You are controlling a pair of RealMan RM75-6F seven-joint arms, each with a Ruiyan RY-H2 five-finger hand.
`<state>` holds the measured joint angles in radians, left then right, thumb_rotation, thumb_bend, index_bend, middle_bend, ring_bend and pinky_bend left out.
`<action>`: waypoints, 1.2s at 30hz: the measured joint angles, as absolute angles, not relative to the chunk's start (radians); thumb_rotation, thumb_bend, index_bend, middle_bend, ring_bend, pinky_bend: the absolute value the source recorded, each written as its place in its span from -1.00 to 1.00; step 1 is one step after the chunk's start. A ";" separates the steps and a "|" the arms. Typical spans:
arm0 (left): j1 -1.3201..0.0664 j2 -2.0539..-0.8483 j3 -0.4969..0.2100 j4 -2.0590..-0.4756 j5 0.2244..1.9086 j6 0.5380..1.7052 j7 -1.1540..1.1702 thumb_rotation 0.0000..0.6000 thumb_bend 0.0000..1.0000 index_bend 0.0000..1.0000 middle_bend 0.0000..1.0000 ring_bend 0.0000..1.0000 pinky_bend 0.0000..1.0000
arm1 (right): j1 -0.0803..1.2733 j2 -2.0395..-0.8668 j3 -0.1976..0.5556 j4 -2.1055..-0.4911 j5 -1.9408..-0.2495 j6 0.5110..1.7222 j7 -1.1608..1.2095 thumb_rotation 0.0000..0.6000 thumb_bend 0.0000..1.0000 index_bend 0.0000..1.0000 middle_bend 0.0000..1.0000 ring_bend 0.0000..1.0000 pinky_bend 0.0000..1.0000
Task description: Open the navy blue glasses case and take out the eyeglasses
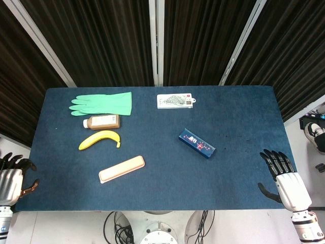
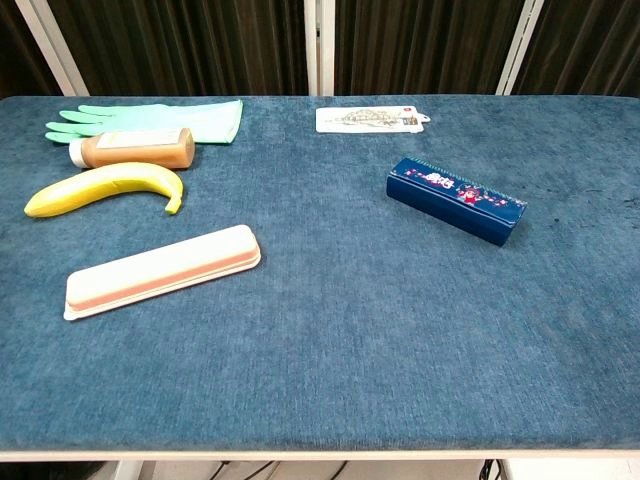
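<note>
**Pre-approach: case closed and untouched, both hands idle at table edges**

Step in hand, judged from layout: none begun. Still to do: reach, steady, open, extract.

Location of navy blue glasses case (image 1: 197, 143): right of centre on the blue table (image 1: 167, 193), lying flat, long axis diagonal, lid shut. Printed top face visible in chest view (image 2: 456, 200). No eyeglasses visible; presumed inside. Free space on all sides of the case; nothing touching it.

Right hand (image 1: 284, 179): at the near right table edge, fingers spread and extended, holding nothing, well apart from the case. Left hand (image 1: 11, 178): at the near left edge, partly cut off by the frame, fingers apart, empty. Neither hand shown in chest view.

Other items, all on the left or far side, well apart from the case:
- green rubber glove (image 1: 101, 103), far left
- brown bottle (image 1: 102, 121), lying on its side just beside the glove
- banana (image 1: 100, 139), near the bottle
- pink flat case (image 1: 122, 169), closest to the near edge
- white card package (image 1: 175, 101), far centre

Requirements for next move, as judgement: bring right hand forward and inward to the case, nearer than the left. Align fingers across the short axis, allowing for the diagonal lie. Hinge side not discernible; confirm before prying. Expect sliding on the cloth unless pinned by the second hand.
</note>
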<state>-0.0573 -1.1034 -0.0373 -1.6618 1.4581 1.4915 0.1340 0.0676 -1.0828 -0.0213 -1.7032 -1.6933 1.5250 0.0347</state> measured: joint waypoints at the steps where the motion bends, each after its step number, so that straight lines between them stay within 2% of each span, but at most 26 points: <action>1: -0.057 -1.104 -0.037 -1.662 1.458 1.492 0.134 1.00 -0.49 -0.02 -0.30 -0.65 -0.79 | 0.069 -1.083 -0.021 -1.703 -1.693 1.523 0.034 1.00 -0.56 -1.00 -0.86 -1.00 -1.00; 9: -0.057 -1.104 -0.037 -1.661 1.458 1.492 0.134 1.00 -0.49 -0.02 -0.30 -0.65 -0.79 | 0.082 -1.084 -0.020 -1.708 -1.689 1.499 0.031 1.00 -0.53 -1.00 -0.81 -1.00 -1.00; 12: -0.058 -1.104 -0.038 -1.662 1.458 1.490 0.136 1.00 -0.49 -0.02 -0.30 -0.65 -0.79 | 0.102 -1.078 -0.014 -1.720 -1.683 1.467 0.040 1.00 -0.22 -1.00 -0.71 -1.00 -1.00; 15: -0.058 -1.104 -0.037 -1.663 1.460 1.492 0.134 1.00 -0.49 -0.02 -0.30 -0.65 -0.79 | 0.145 -1.066 0.000 -1.739 -1.663 1.399 0.077 1.00 0.27 -1.00 -0.63 -1.00 -1.00; 18: -0.058 -1.103 -0.037 -1.662 1.459 1.491 0.133 1.00 -0.49 -0.02 -0.30 -0.65 -0.79 | 0.210 -1.059 0.031 -1.750 -1.612 1.296 0.104 1.00 0.53 -1.00 -0.60 -1.00 -1.00; 24: -0.060 -1.101 -0.038 -1.662 1.456 1.486 0.123 1.00 -0.49 -0.02 -0.30 -0.65 -0.79 | 0.388 -1.088 0.121 -1.738 -1.395 1.020 0.051 1.00 0.56 -1.00 -0.59 -1.00 -1.00; 28: -0.062 -1.099 -0.038 -1.661 1.457 1.483 0.115 1.00 -0.49 -0.02 -0.30 -0.65 -0.79 | 0.539 -1.162 0.176 -1.671 -1.195 0.835 -0.036 1.00 0.56 -1.00 -0.59 -1.00 -1.00; 36: -0.062 -1.098 -0.037 -1.658 1.459 1.482 0.106 1.00 -0.49 -0.02 -0.30 -0.65 -0.79 | 0.796 -1.340 0.211 -1.481 -0.879 0.632 -0.195 1.00 0.51 -1.00 -0.59 -1.00 -1.00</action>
<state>-0.0618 -1.0978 -0.0371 -1.6579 1.4595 1.4823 0.1063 0.7959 -1.3404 0.2111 -1.4811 -0.8788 0.6321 -0.1948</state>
